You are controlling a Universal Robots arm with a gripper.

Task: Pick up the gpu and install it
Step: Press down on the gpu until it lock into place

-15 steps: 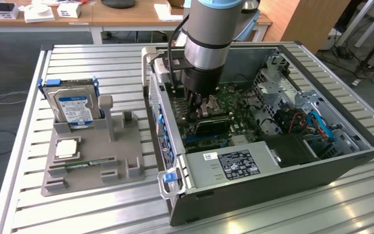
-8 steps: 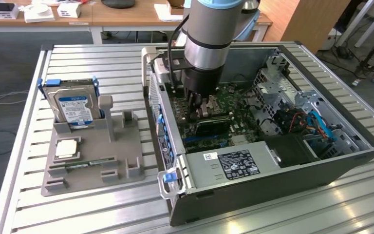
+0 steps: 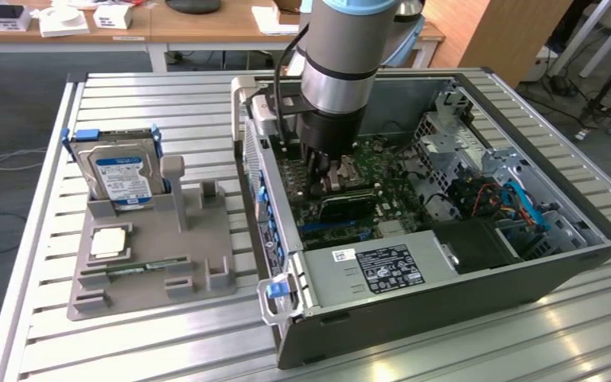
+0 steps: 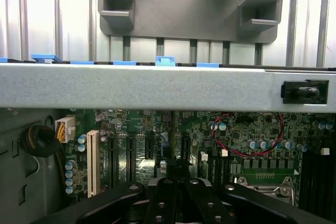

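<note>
Because the card must seat in a slot, the gripper [image 3: 327, 163] reaches into the case [image 3: 560, 263] over the motherboard [image 4: 252, 135]; whether its fingers grip the gpu cannot be told.

One hard drive [image 3: 123, 177], one computer case [image 3: 476, 270]

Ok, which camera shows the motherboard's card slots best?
The wrist view: the card slots stand side by side in plain sight. In the exterior view the arm covers most of them, with the motherboard visible beside it.
</note>
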